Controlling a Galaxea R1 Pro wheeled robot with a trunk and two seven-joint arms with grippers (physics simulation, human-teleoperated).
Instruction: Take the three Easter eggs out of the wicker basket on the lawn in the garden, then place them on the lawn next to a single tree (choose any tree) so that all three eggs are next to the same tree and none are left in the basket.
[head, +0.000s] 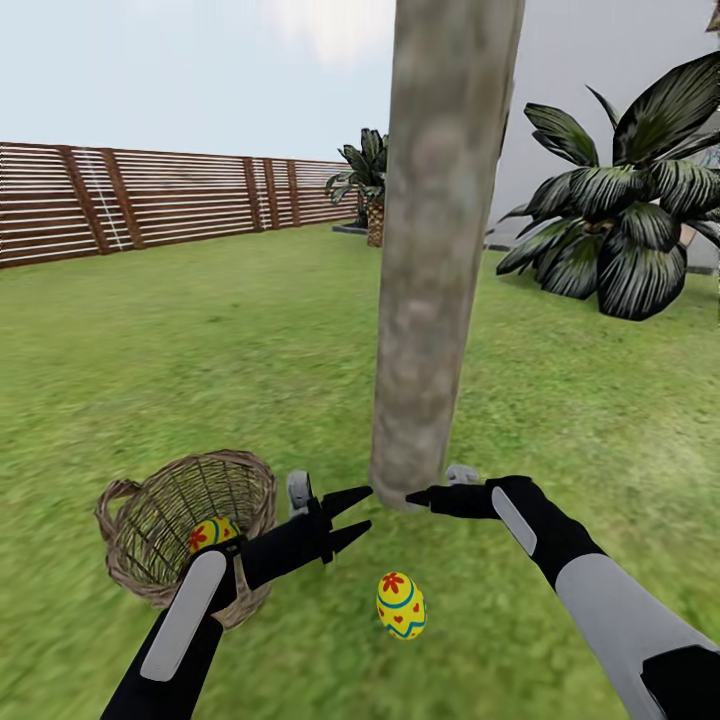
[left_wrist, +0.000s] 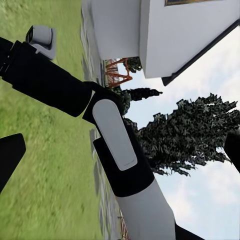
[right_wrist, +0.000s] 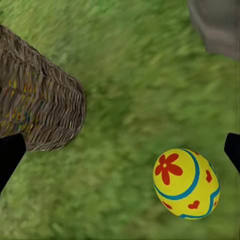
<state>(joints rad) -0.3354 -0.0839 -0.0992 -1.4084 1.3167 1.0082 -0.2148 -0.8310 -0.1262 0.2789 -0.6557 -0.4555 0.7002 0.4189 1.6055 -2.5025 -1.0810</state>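
Far left in the head view, a brown slatted fence (head: 150, 195) along the edge of the lawn (head: 200, 350); nearer, low on the left, the wicker basket (head: 185, 525) tipped toward the camera on the grass, one painted Easter egg (head: 211, 534) visible inside it through the weave. Just right of the basket, the left tool (head: 352, 516), fingers spread apart and holding nothing, pointing toward the foot of the tree (head: 440, 240). Below and between the two tools, a second egg (head: 401, 605) lying on the grass near the trunk's base, well outside the basket; same egg (right_wrist: 186, 183) seen from the right wrist, with the basket's woven side (right_wrist: 40, 110) beside it and a corner of the trunk (right_wrist: 217, 25). Right of the trunk's base, the right tool (head: 425, 495), state hard to judge from these views. Farther right, a dark broad-leaved palm-like plant (head: 625, 215) before a white wall
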